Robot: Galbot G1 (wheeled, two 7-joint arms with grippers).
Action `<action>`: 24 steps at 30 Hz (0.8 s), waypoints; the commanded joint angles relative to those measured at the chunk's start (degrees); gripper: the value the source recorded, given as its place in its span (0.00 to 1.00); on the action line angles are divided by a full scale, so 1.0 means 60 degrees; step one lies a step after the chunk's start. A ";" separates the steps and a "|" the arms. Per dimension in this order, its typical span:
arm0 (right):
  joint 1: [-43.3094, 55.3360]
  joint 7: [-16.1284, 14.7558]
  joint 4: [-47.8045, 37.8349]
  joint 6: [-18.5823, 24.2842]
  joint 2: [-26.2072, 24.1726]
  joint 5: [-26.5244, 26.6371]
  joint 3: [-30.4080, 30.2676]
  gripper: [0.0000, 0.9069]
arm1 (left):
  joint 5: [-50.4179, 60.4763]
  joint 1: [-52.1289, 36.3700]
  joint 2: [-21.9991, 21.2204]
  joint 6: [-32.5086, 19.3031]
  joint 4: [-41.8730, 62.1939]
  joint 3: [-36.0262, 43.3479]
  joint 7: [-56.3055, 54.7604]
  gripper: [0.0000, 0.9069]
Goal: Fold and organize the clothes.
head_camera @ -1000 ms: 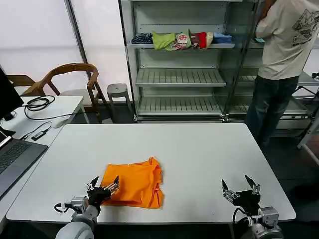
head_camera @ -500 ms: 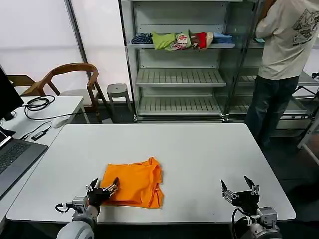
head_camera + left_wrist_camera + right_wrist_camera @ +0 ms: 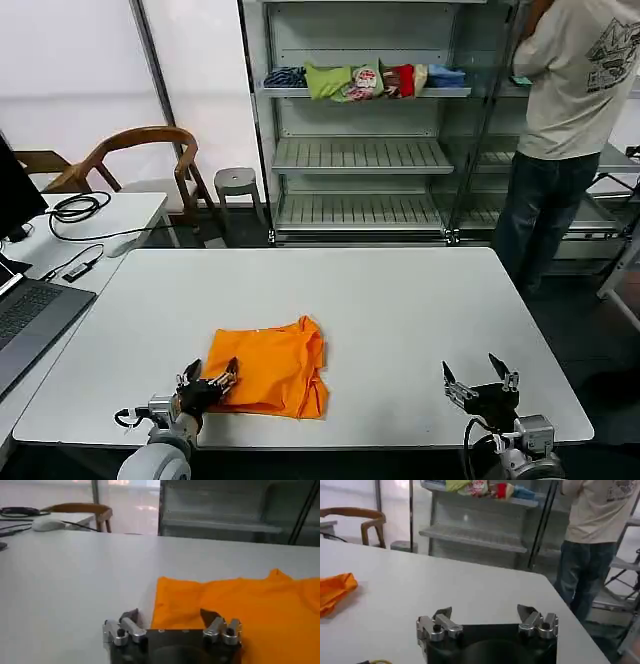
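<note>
The orange T-shirt lies folded into a rough rectangle on the white table, near the front left. My left gripper stands open at the shirt's near-left corner, low over the table, with nothing between its fingers. In the left wrist view the orange T-shirt spreads just beyond the left gripper. My right gripper stands open near the table's front right, well apart from the shirt. In the right wrist view the right gripper is empty, and a fold of the orange T-shirt shows farther off.
A metal shelving unit stands behind the table with bundled garments on an upper shelf. A person stands at the shelves, back right. A side desk with a laptop, cables and a wooden chair is at the left.
My left gripper has come down slightly toward the table; the right gripper has hardly moved. The shirt lies as before.
</note>
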 commanded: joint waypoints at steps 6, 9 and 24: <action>0.0044 -0.0001 -0.0020 -0.0015 -0.0008 0.0002 -0.0007 1.00 | -0.0035 0.0111 -0.0073 -0.0105 0.0015 0.0127 0.0196 0.02; 0.0067 0.0008 -0.0013 -0.0042 0.0012 -0.0019 -0.0038 1.00 | -0.0094 0.0121 -0.0084 -0.0220 0.0034 0.0139 0.0261 0.02; 0.0178 0.0017 0.0001 -0.0113 0.0012 -0.0120 -0.0195 1.00 | -0.0781 0.0137 0.0230 -0.0192 -0.0553 -0.0317 0.0404 0.02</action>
